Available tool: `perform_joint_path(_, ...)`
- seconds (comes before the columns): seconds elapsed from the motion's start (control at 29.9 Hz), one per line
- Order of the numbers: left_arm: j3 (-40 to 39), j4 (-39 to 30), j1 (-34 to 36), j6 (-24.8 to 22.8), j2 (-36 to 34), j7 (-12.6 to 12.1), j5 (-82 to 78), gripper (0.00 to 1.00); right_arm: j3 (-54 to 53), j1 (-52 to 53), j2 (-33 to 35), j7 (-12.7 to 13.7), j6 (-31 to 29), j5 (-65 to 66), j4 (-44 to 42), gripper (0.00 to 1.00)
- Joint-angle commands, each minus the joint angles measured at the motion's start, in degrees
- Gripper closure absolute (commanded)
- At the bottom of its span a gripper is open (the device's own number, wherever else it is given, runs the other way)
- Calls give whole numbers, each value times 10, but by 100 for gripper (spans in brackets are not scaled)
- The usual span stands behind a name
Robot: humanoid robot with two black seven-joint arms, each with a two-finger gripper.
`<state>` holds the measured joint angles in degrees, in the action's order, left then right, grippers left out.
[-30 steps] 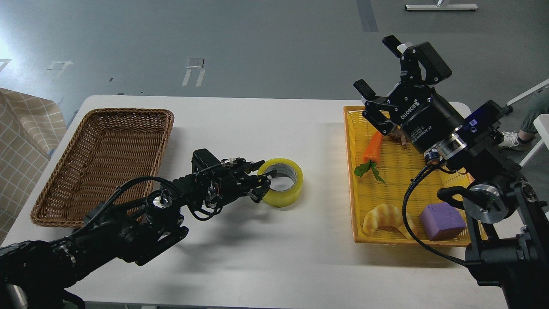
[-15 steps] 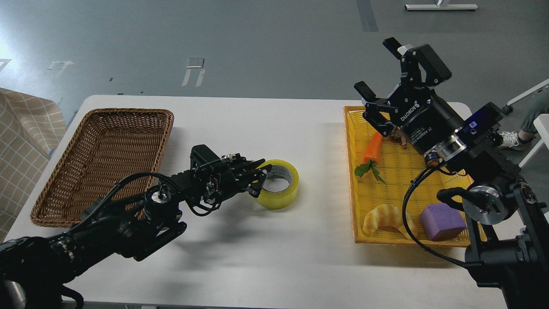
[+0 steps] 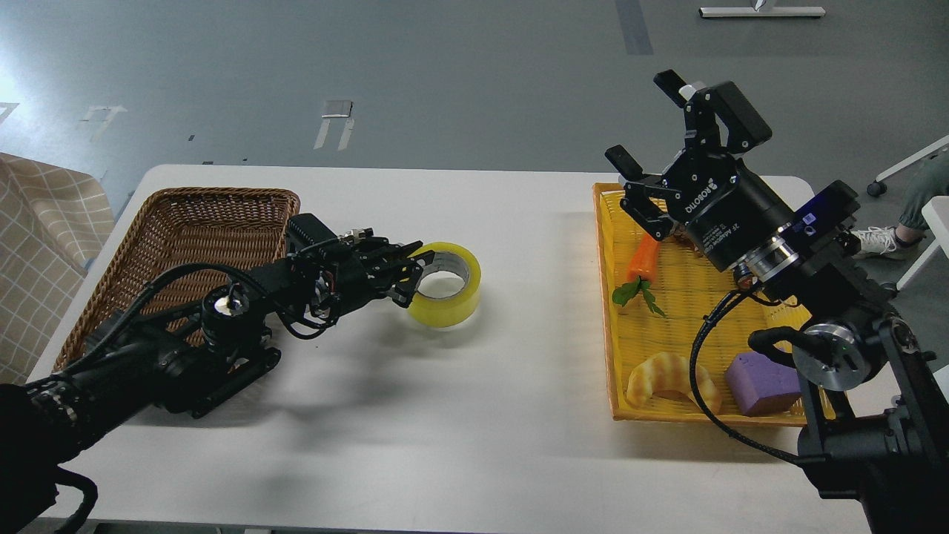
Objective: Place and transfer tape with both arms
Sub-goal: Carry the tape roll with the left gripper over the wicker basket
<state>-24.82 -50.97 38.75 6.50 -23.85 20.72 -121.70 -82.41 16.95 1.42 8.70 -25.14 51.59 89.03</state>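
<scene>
The yellow tape roll (image 3: 448, 288) is held just above the white table (image 3: 460, 415), left of centre. My left gripper (image 3: 412, 276) is shut on the roll's left wall, one finger inside the grey-white core. My right gripper (image 3: 643, 119) is open and empty, raised above the far end of the yellow tray (image 3: 606, 297).
A brown wicker basket (image 3: 178, 267) stands at the left, just behind my left arm. The yellow tray holds a carrot (image 3: 643, 258), a croissant (image 3: 667, 374) and a purple block (image 3: 756, 382). A checked cloth (image 3: 37, 252) lies at the far left edge.
My left gripper has carried the tape roll to the left, toward the wicker basket, and slightly away from me. My right gripper has stayed nearly in place.
</scene>
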Motion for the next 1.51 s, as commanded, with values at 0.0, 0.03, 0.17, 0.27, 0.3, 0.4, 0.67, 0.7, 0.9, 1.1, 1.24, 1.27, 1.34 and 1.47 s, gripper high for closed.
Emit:
perform_joint_path(0.0,-1,-1,6,0,-29,27,12,92,7,-1,0,0,0,0,0,0)
perform_joint_path(0.03,-1,-1,9,0,-37,27,27,91,7,-1,0,0,0,0,0,0)
perform_joint_path(0.17,-1,-1,10,0,-46,27,70,91,10,-1,0,0,1,0,1,0)
perform_joint_path(0.27,-1,-4,7,1,-57,29,79,91,10,0,2,1,0,0,1,0)
perform_joint_path(0.3,-1,-7,6,2,-62,29,80,91,10,-1,3,1,0,0,0,0)
perform_joint_path(0.4,-4,-20,7,4,-81,31,81,91,11,-1,5,1,0,0,-1,0)
perform_joint_path(0.67,-5,-33,15,6,-138,47,146,91,10,6,6,2,0,0,-3,0)
perform_joint_path(0.7,-5,-34,19,6,-150,50,148,91,11,7,6,2,0,0,-3,0)
perform_joint_path(0.9,-8,-34,19,15,-196,73,157,91,11,7,6,2,0,0,-3,0)
perform_joint_path(1.1,-1,-33,9,25,-242,73,217,90,11,3,6,2,0,0,-3,0)
perform_joint_path(1.24,-1,-24,6,28,-267,73,226,90,16,1,5,2,0,1,-3,0)
perform_joint_path(1.27,-1,-23,6,31,-270,73,227,90,17,1,5,2,0,1,-3,0)
perform_joint_path(1.34,-1,-12,-4,46,-278,73,227,90,20,0,5,2,0,2,-3,0)
perform_joint_path(1.47,-1,10,-35,83,-282,73,240,90,22,0,5,2,0,2,-3,0)
